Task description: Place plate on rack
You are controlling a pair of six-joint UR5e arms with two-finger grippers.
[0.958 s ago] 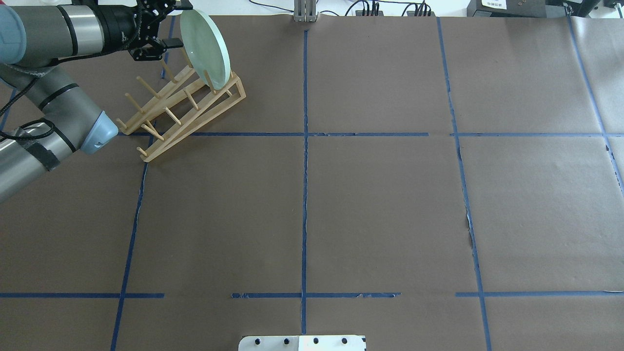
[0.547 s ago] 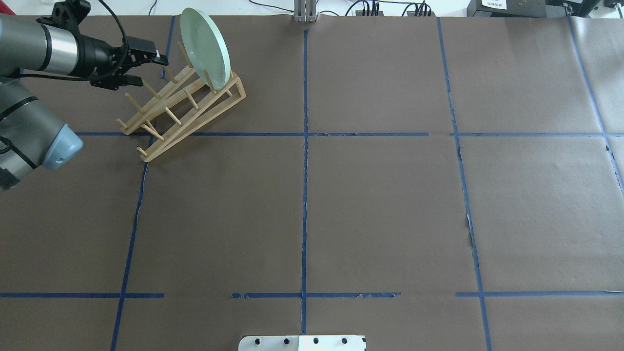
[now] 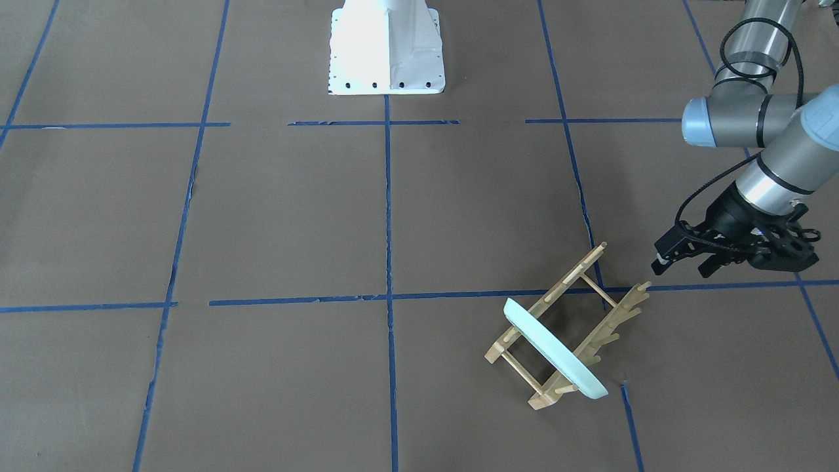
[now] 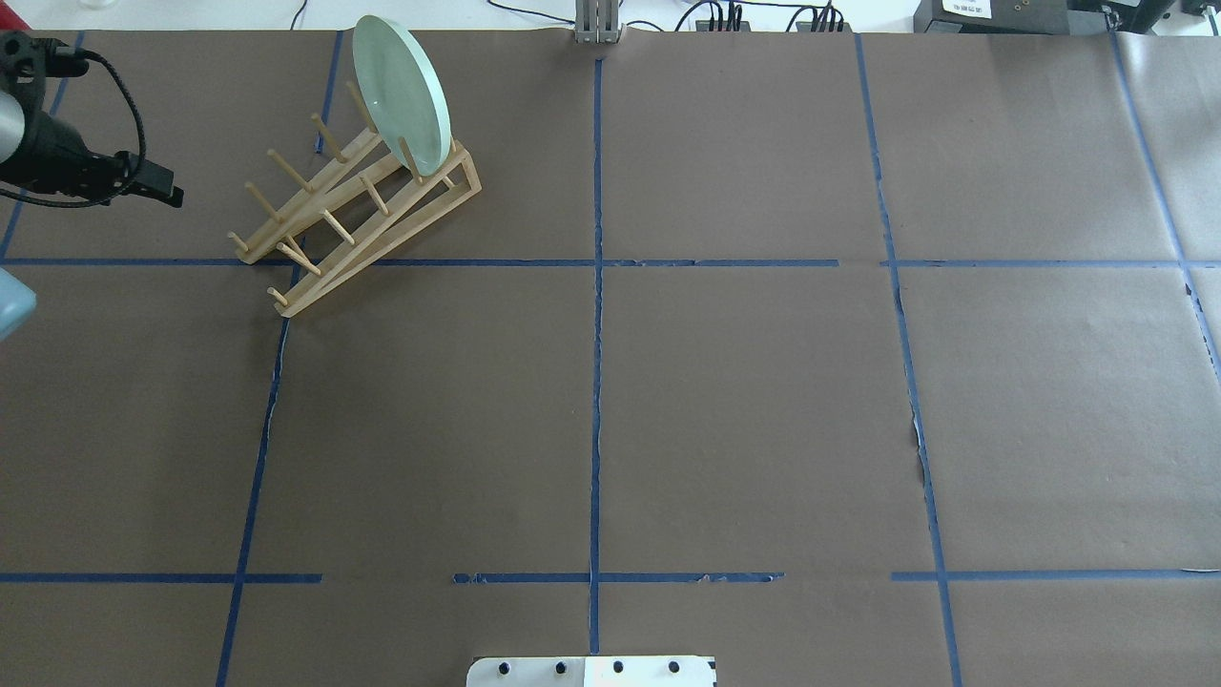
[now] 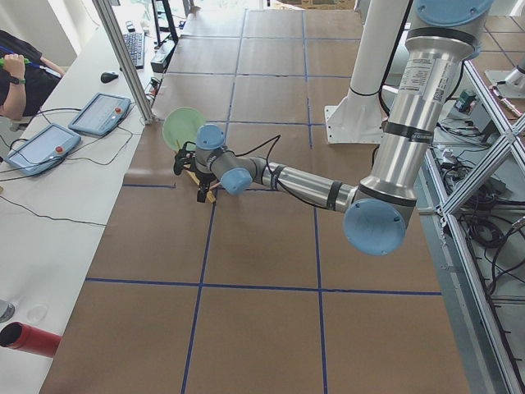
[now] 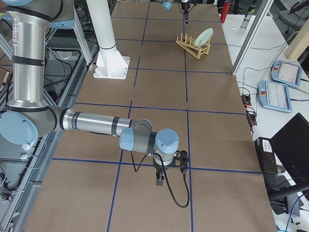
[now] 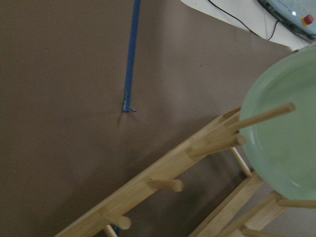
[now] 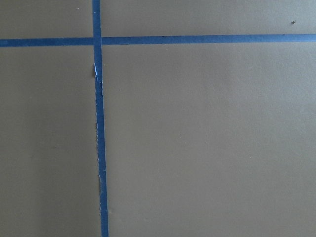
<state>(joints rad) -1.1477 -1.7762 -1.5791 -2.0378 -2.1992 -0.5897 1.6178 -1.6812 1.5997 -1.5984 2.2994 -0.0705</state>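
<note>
So the left fingers [image 3: 665, 252] were right up at the rim of the plate [image 4: 401, 91] a second ago. Now they're pulled well back to the left of the rack [image 4: 324, 215], spread wide and holding nothing.

The plate hasn't budged since they let go. It's standing on edge, leaning a bit, slotted between the pegs at the rack's far right end, the end away from the robot. The rack hasn't shifted on the brown paper surface [image 4: 763, 382] either. I'd call that the job basically done: the plate stays up on its own, and all that's left is for the arm to clear out.

The right fingers [image 6: 159, 182] are way off to the right of the rack, pointing down near the blue tape lines [image 4: 596, 382]. They show up clearly in one side view, and they're spread.

As for writing, there's nothing readable on the plate or rack. There's a white label [image 4: 965, 8] far right of the rack, past the paper's edge, but it's too small to make out.
</note>
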